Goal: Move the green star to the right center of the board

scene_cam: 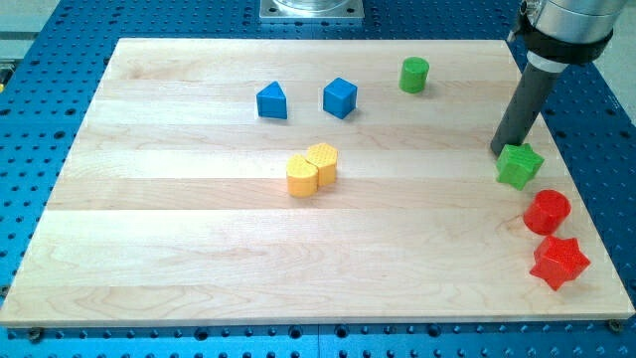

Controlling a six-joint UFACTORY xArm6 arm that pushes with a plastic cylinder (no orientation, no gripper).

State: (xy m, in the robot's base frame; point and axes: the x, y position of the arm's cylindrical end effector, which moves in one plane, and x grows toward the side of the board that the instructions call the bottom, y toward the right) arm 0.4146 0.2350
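The green star lies near the board's right edge, about mid-height. My tip is at the star's upper left, touching it or nearly so. The dark rod rises from there toward the view's top right corner.
A red cylinder and a red star lie below the green star by the right edge. A green cylinder, a blue cube and a blue triangular block sit toward the top. Two yellow blocks touch near the middle. The wooden board sits on a blue perforated table.
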